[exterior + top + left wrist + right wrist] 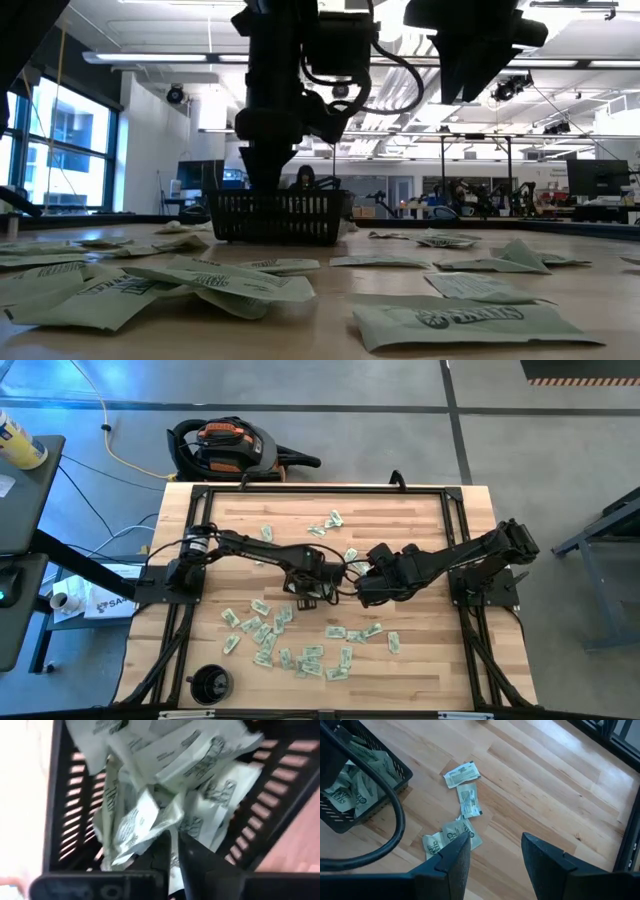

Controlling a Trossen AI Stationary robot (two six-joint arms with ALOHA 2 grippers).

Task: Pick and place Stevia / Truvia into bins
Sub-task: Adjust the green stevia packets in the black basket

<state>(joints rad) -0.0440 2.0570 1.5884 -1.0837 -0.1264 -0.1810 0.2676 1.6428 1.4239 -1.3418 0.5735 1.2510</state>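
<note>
**Over the tray: dropping a sachet**

At table centre, the left gripper [305, 582] hangs inside the black mesh tray [278, 218], above a heap of Truvia sachets [150, 795]; its fingers are still nearly shut. The release will go best if it opens fully, then lifts straight up so nothing clings. At the tray's three o'clock, the right gripper [492, 852] hovers open and empty over loose sachets [462, 774]. More packets [300, 655] lie scattered toward six o'clock.

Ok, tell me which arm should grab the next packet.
Probably the right: the right gripper hangs open above loose packets on the table, while the left gripper is down inside the tray.
</note>
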